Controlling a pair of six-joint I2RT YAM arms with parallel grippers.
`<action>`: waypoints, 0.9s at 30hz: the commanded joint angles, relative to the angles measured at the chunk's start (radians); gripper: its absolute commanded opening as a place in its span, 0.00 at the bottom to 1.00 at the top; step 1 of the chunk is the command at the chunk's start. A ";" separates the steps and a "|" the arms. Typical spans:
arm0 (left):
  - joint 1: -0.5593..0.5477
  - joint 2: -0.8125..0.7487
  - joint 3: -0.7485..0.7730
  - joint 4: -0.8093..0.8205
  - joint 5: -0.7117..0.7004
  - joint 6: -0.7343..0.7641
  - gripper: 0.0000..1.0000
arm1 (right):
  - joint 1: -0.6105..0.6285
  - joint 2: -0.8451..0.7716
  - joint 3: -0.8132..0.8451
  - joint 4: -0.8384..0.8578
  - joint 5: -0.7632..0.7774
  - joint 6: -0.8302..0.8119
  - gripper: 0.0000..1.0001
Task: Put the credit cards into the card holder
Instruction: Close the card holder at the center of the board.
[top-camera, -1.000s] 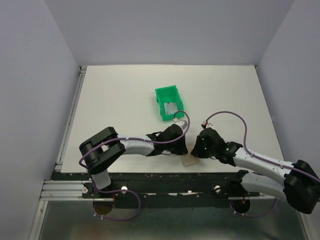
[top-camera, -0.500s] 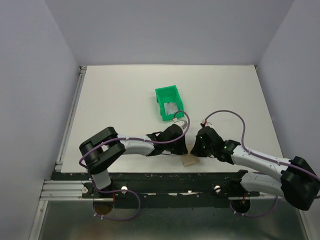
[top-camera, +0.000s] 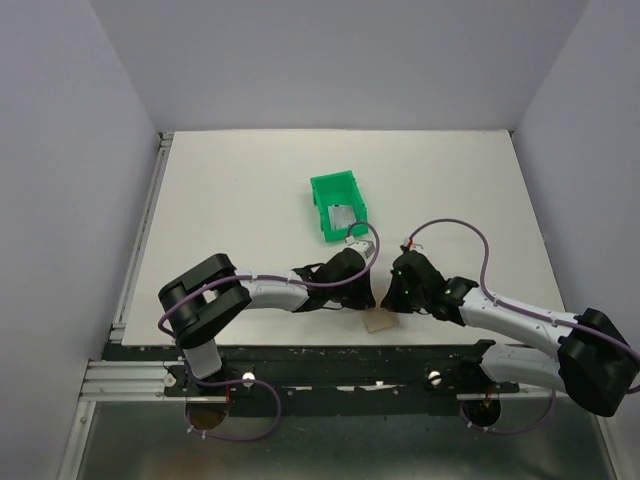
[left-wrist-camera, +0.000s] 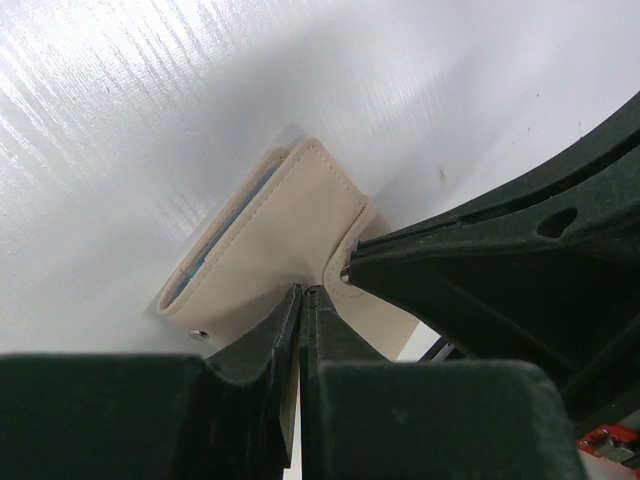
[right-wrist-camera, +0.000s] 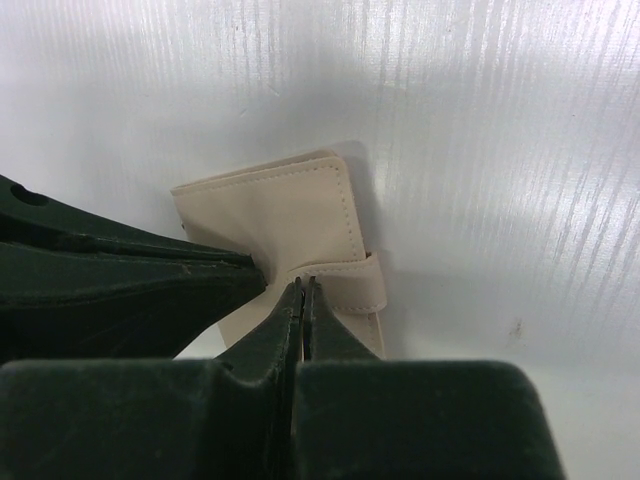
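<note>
**A:** Which step is this, do you think?

**B:** The opening of the card holder (top-camera: 379, 322), I would say. It lies folded on the surface (top-camera: 230, 220), at the near edge between the two arms, and both hands are down on it.

**A:** Do they hold it?

**B:** The left hand (left-wrist-camera: 302, 300) has its fingers pressed almost together on the edge of the tan cover, like a thin pinch on one flap. The right hand (right-wrist-camera: 302, 290) is closed to a narrow slit at the end of the small strap (right-wrist-camera: 350, 283) that goes over the fold. I believe it grips this strap, but its own fingers partly hide the contact.

**A:** And the cards?

**B:** I can see one silver-grey credit card (top-camera: 342, 217) inside the green bin (top-camera: 330, 183), farther back and well apart from the holder. Whether more lie under it, I cannot tell. No hand has a card.

**A:** What does the next move need?

**B:** In my judgement, the right hand must draw the strap away while the left pins the cover, so that the blue inside comes open. The material is soft, so too strong a pull may drag the whole holder along. Only then can a hand go to the bin.
</note>
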 joint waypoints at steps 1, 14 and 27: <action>-0.006 0.043 -0.010 -0.041 0.023 0.003 0.14 | 0.002 0.009 -0.043 -0.060 0.057 0.018 0.03; -0.006 0.045 -0.006 -0.043 0.026 0.003 0.14 | 0.039 0.035 -0.076 -0.118 0.108 0.110 0.01; -0.006 0.042 -0.007 -0.041 0.029 0.004 0.14 | 0.145 0.116 -0.005 -0.344 0.191 0.293 0.01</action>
